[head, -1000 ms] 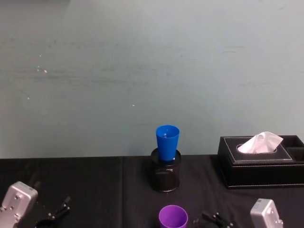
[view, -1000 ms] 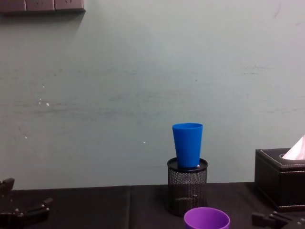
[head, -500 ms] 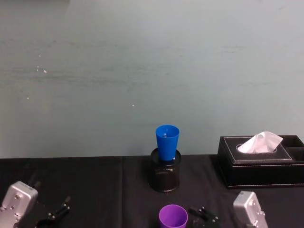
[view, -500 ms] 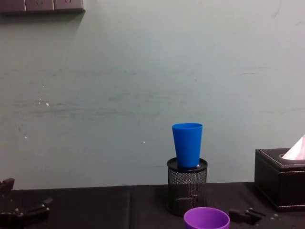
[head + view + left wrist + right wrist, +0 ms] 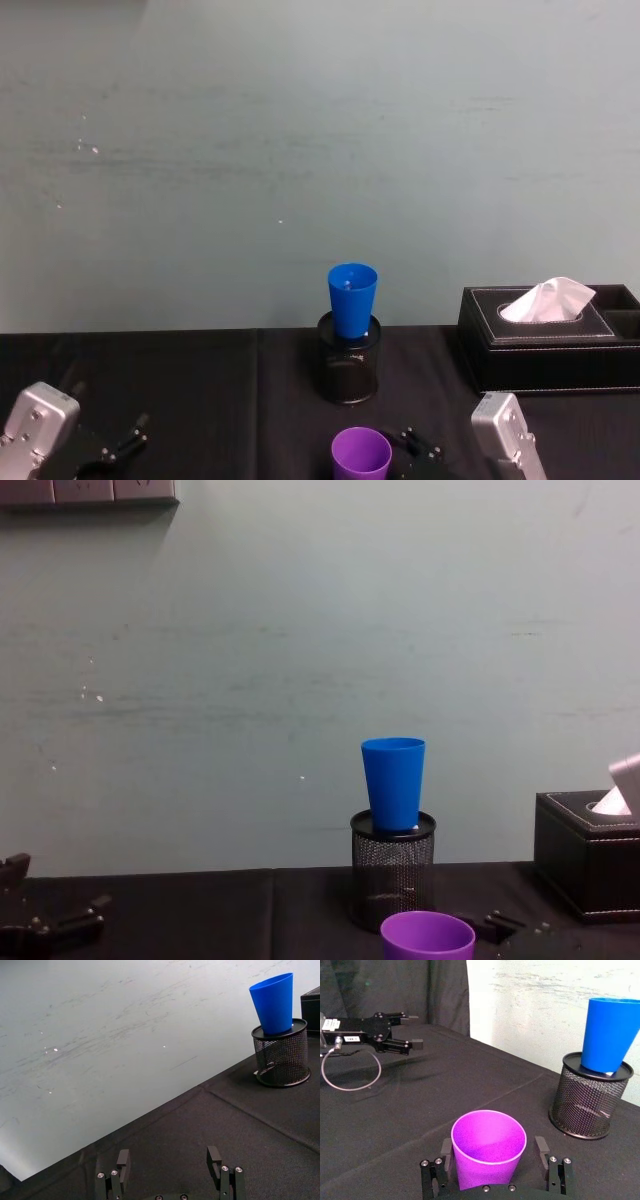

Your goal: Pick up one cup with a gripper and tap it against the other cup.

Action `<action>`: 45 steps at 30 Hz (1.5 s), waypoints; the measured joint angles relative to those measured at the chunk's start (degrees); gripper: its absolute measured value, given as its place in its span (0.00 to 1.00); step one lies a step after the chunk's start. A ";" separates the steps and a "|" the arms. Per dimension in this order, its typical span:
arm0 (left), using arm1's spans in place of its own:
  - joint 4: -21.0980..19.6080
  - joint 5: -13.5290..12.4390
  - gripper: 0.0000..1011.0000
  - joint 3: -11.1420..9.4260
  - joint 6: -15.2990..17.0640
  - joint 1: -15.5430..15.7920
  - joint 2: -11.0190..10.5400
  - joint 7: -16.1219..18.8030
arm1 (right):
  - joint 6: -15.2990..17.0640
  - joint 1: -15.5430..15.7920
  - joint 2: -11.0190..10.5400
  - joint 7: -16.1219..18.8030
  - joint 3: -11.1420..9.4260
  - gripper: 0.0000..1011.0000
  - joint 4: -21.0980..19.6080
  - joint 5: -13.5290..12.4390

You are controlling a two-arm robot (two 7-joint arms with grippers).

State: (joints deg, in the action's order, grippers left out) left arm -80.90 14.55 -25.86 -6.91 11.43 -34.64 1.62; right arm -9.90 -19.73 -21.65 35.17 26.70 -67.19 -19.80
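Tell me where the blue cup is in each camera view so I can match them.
Head view: blue cup at centre, below the middle.
Chest view: cup right of centre, low.
Left wrist view: cup in the upper right corner.
Right wrist view: cup at the upper right.
Shared landmark: the black mesh pen holder that it stands in.

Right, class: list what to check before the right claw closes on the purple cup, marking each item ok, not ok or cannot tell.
1. Right claw open: ok.
2. Purple cup between its fingers: ok, one finger on each side.
3. Purple cup upright on the table: ok.
4. Fingers low enough on the cup wall for a firm hold: cannot tell.
5. Blue cup upright in the mesh pen holder, ready as the target: ok.
6. Left claw out of the way: ok, open and parked at the robot's left.
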 joint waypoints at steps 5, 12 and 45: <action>0.00 0.00 0.99 0.00 0.00 0.00 0.00 0.00 | -0.01 0.00 0.28 0.27 0.02 0.99 -0.10 -0.18; 0.00 0.00 0.99 0.00 0.00 0.00 0.00 0.00 | -0.05 0.06 0.71 0.38 0.16 0.99 -0.02 -0.46; 0.00 0.00 0.99 0.00 0.00 0.00 0.00 0.00 | -0.51 -0.84 2.17 0.42 0.42 0.94 1.66 -0.80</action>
State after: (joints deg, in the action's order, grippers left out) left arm -80.90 14.55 -25.86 -6.91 11.43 -34.64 1.62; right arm -10.40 -20.56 -19.49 35.59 27.12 -65.54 -20.59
